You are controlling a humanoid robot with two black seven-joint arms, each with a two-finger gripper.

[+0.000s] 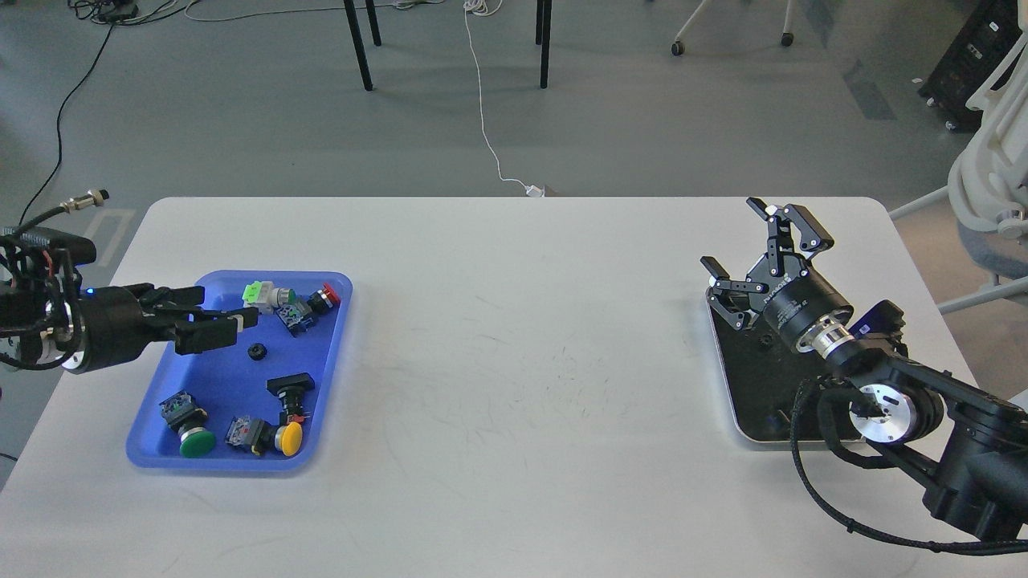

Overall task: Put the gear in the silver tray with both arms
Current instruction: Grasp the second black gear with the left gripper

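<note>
Crowding the gear (257,351), push-button switches (277,437) fill the blue tray (152,449).

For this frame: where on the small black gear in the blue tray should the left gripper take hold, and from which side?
The gear lies flat and alone on the blue tray floor, so probably from straight above, fingers closing across its outer rim. The left gripper is beside it, up-left, approaching high from the tray's left edge; a sideways pinch looks less secure on so low a part.
</note>
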